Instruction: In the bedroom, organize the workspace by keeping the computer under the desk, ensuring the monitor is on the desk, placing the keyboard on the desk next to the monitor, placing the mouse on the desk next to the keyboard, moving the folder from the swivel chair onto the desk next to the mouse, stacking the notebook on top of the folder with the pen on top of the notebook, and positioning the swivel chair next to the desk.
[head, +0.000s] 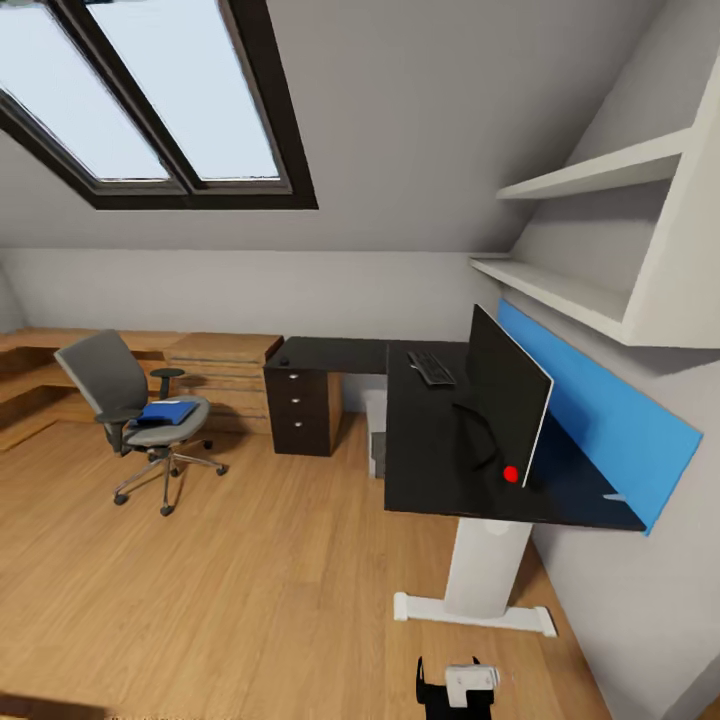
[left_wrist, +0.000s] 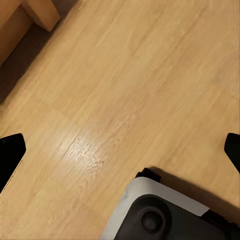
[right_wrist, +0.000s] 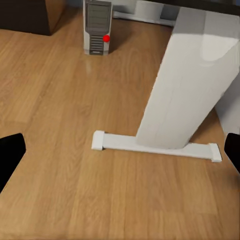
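Folder (head: 167, 411) on swivel chair (head: 110, 380)

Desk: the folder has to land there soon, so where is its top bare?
The desk is bare in front of the monitor, from the keyboard to its near edge, and along the wing above the drawers. Behind the monitor it's tight.

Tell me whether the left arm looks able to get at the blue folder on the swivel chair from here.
Probably not: the folder lies on the chair across open wood floor, far from the robot. Nothing blocks the way; the base likely must drive closer.
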